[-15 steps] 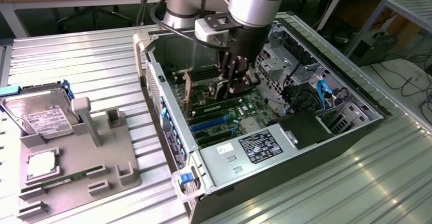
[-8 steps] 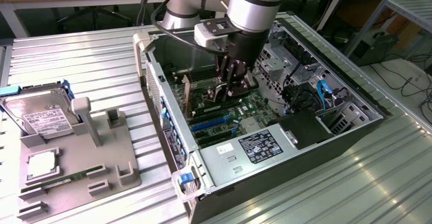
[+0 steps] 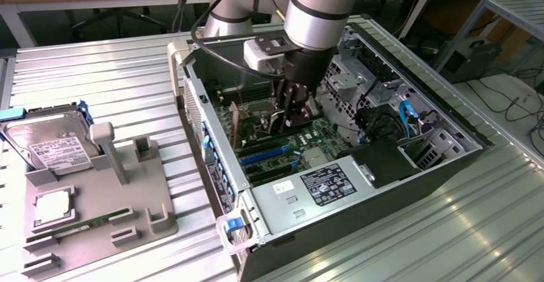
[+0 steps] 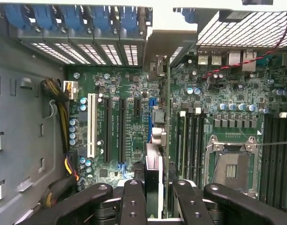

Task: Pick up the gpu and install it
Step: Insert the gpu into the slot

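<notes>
Inspector A: State of the gripper (image 4: pixel 153 197)?

Inspector B: Its black fingers (image 4: pixel 133 199) are clamped on the gpu (image 4: pixel 158 154), which is held edge-on. In the wrist view the card runs as a thin vertical strip away from the fingers, its metal bracket end toward the rear wall of the computer case (image 3: pixel 442 113).

Inspector A: Position of the card?

Inspector B: Inside the open case, above the motherboard (image 4: pixel 228 117). It sits between the black expansion slots (image 4: pixel 121 129) and the memory slots (image 4: pixel 190 140), close to the blue slot (image 4: pixel 149 117). Whether the card's edge has met any slot, I cannot tell.

Inspector A: Risks from here?

Inspector B: In my judgement, misalignment. A card tilted or offset from its slot would bear on the slot wall or nearby capacitors (image 4: pixel 226 107) under downward pressure. The bracket could also catch on the rear slot covers (image 4: pixel 87 51). The grip spans only one end, so the card may pivot.
</notes>
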`<action>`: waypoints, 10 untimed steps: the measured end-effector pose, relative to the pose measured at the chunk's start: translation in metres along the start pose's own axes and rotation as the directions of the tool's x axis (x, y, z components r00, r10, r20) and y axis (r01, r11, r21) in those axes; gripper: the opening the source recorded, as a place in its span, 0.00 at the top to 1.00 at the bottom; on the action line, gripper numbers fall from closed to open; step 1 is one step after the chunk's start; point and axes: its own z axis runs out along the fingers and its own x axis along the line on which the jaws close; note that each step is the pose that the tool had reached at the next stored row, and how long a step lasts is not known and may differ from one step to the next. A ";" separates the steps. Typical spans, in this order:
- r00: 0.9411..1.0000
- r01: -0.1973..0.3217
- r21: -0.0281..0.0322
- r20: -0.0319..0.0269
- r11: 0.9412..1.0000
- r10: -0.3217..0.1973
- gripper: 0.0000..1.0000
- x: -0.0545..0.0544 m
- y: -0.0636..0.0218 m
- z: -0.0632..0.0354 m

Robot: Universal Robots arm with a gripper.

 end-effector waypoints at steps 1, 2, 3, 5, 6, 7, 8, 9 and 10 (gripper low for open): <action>1.000 0.000 0.000 0.000 1.000 0.000 0.73 0.000 -0.0001 0.0031; 1.000 -0.001 0.000 0.000 1.000 0.001 0.73 0.000 -0.0001 0.0059; 1.000 -0.007 0.000 0.000 1.000 0.007 0.73 0.000 -0.0002 0.0085; 1.000 -0.027 0.000 0.001 1.000 0.027 0.73 0.000 -0.0003 0.0123; 0.999 -0.040 0.000 0.001 0.999 0.040 0.73 0.000 -0.0003 0.0140; 0.999 -0.052 0.000 0.001 0.999 0.052 0.73 0.000 -0.0004 0.0158; 0.998 -0.055 0.000 0.001 0.998 0.055 0.73 0.000 -0.0004 0.0175; 0.998 -0.056 0.000 0.001 0.998 0.056 0.73 0.000 -0.0004 0.0185; 0.998 -0.056 0.000 0.001 0.998 0.056 0.73 0.001 -0.0003 0.0196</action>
